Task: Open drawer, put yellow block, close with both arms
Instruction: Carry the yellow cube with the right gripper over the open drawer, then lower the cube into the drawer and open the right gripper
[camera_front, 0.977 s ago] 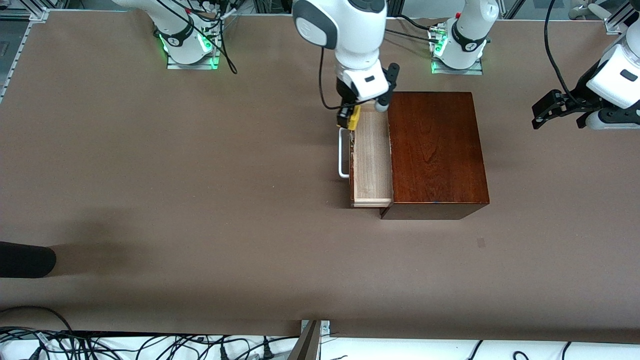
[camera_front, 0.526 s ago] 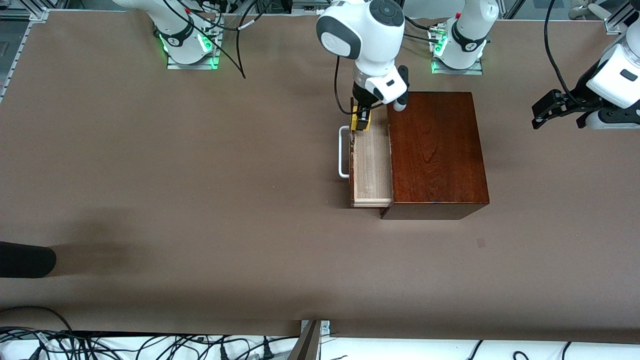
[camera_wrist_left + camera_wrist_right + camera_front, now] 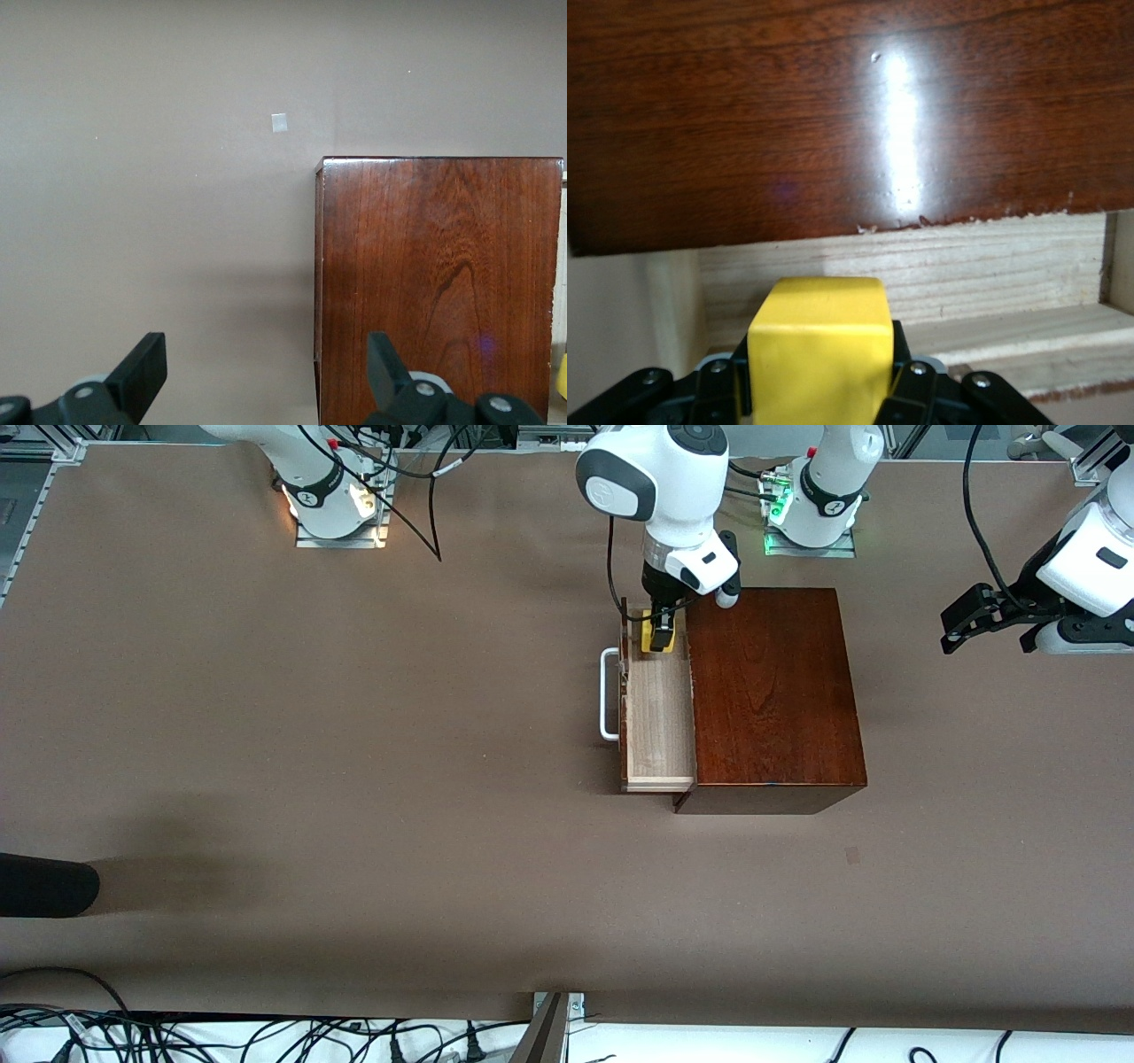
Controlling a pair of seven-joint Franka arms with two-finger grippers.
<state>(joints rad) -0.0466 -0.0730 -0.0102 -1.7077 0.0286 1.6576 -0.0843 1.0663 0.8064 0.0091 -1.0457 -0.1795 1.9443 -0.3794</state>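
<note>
Over the open drawer's end nearest the robot bases, the yellow block [image 3: 660, 636] sat pinched in the right gripper [image 3: 661, 631], fingers clamped tight on its sides. Below it lay the drawer [image 3: 660, 717], its pale tray pulled out of the dark wooden box [image 3: 771, 691], white handle [image 3: 608, 695] facing the right arm's end of the table. Best play, I'd say: lower straight down, clear of the box's edge and the tray wall, and release only when low. Over bare table at its own end, the left gripper [image 3: 983, 618] waited, fingers spread wide and empty.
</note>
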